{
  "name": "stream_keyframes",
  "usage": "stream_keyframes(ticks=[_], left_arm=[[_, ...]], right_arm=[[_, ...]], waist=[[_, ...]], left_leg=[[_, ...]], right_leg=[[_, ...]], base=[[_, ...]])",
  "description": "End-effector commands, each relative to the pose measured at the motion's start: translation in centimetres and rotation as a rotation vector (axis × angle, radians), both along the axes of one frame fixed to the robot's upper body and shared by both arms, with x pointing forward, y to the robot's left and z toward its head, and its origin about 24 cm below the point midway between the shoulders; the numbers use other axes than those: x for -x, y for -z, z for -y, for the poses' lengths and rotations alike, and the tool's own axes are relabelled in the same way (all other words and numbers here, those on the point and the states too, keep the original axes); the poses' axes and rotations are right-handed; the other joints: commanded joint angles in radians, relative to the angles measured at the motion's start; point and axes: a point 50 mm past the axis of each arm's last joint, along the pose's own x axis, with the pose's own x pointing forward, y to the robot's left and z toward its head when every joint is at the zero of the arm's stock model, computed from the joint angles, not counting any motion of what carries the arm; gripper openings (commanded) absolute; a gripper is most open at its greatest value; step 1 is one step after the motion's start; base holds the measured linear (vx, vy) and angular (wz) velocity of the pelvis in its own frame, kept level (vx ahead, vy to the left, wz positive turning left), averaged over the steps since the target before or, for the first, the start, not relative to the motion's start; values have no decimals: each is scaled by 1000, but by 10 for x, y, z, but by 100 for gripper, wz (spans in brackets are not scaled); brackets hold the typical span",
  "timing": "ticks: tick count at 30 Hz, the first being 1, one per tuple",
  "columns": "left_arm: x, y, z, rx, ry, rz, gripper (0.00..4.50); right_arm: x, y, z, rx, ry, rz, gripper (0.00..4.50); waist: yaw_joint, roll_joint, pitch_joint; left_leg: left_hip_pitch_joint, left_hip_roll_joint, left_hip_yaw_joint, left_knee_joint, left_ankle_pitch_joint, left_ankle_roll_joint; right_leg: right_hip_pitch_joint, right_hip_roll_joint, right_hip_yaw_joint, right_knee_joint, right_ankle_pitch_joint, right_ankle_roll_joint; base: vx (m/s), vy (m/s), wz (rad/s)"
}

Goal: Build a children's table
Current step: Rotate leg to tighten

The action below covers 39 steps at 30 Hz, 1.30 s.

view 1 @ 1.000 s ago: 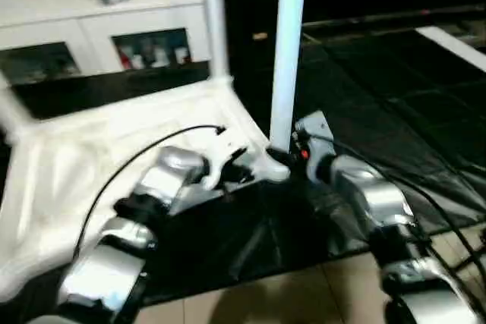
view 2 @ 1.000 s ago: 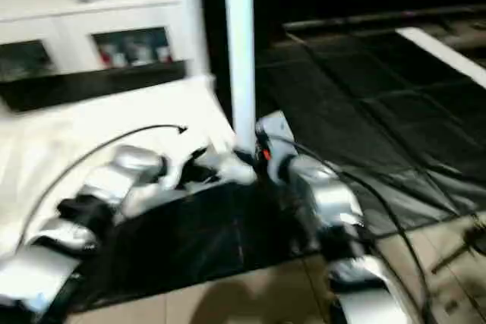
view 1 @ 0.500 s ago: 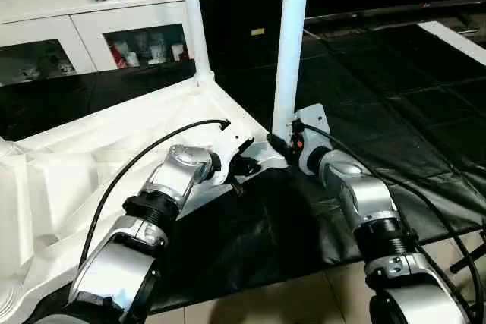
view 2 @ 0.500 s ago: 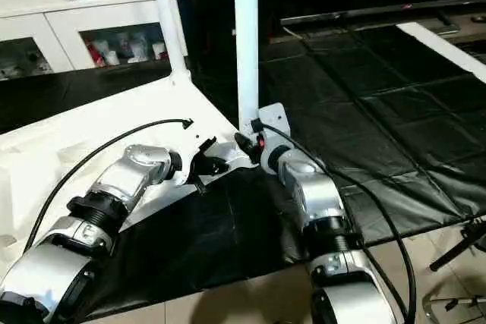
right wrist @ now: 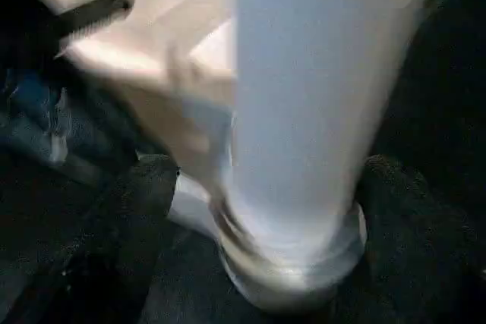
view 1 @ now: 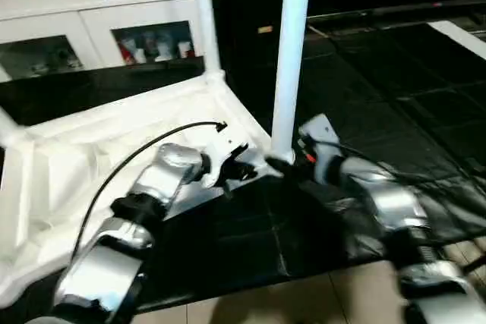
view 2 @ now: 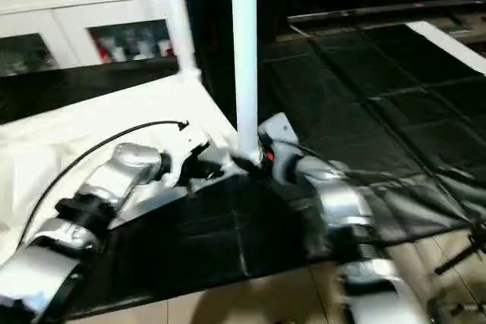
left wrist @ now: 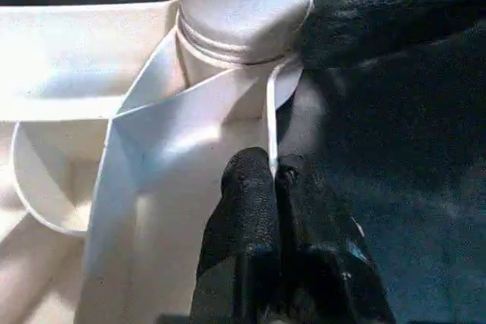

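- Three white legs stand upright from the children's table (view 1: 99, 149), which lies upside down on a black floor mat (view 1: 395, 89), its ribbed underside facing up.
- White cabinet (view 1: 91, 13) with glass doors stands behind the table, small items on its top.
- Near leg (view 1: 291, 51) rises from the rounded corner socket closest to the robot; the far leg (view 1: 203, 17) rises from the next corner toward the cabinet.
- Right gripper (right wrist: 250, 210) sits at the foot of the near leg, its black fingers (right wrist: 129, 210) spread wide on either side of the tube, with a gap between each and the leg.
- Left gripper (left wrist: 272, 180) has its two fingers pressed together on the thin edge of the table's rim, just beside the near leg's socket.
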Motion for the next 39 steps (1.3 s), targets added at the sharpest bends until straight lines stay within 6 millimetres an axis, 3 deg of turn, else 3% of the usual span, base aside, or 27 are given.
stream_keyframes(ticks=[1,3,6,11,15,17,18,20,27,39], left_arm=[[4,-5,-2,-4,107,12,0],[7,-4,-2,-10,153,8,0],[11,-3,-3,-20,209,-3,0],[19,-3,-6,-61,369,-17,0],[23,-4,-7,-74,448,-38,0],[23,-4,-8,-104,474,-30,0],[23,-5,-8,-117,495,-29,0],[25,-5,-8,-120,514,-34,0],[29,-6,-8,-125,563,-40,0],[34,-5,-4,-131,609,-49,0]], right_arm=[[4,-9,3,-34,-112,11,424],[6,-13,8,-48,-162,10,424],[9,-19,14,-59,-237,5,424],[16,-24,20,-42,-426,-19,424],[17,-26,19,-41,-507,-31,424],[16,-26,17,-28,-548,-46,408],[14,-25,15,-13,-574,-53,395],[13,-23,13,2,-596,-61,380],[13,-22,6,-12,-664,-96,324],[13,-17,0,-47,-701,-124,210]], waist=[[7,-7,-69],[14,-9,-75],[27,-11,-72],[52,-18,-71],[57,-19,-68],[63,-20,-66],[67,-26,-66],[72,-25,-66],[76,-26,-71],[79,-17,-71]], left_leg=[[-15,14,12,-59,-92,131],[-18,15,11,-55,-74,146],[-16,17,14,-54,-73,152],[-13,21,15,-56,-82,141],[-16,21,15,-57,-100,130],[-14,20,17,-57,-122,114],[-11,21,17,-58,-129,107],[-10,21,18,-59,-135,97],[-17,22,16,-56,-89,110],[-17,22,16,-54,-91,107]], right_leg=[[75,-40,52,-45,-210,-200],[77,-41,51,-37,-172,-213],[73,-42,50,-39,-186,-221],[68,-43,54,-39,-222,-211],[66,-45,54,-40,-262,-201],[63,-46,55,-45,-315,-186],[60,-46,55,-45,-337,-179],[59,-48,55,-47,-358,-171],[62,-46,57,-35,-279,-190],[62,-43,55,-35,-270,-193]], base=[[0,0,0],[0,0,0],[0,0,0],[0,0,0],[0,0,0],[0,0,0],[0,0,0],[0,0,0],[0,0,0],[0,0,0]])
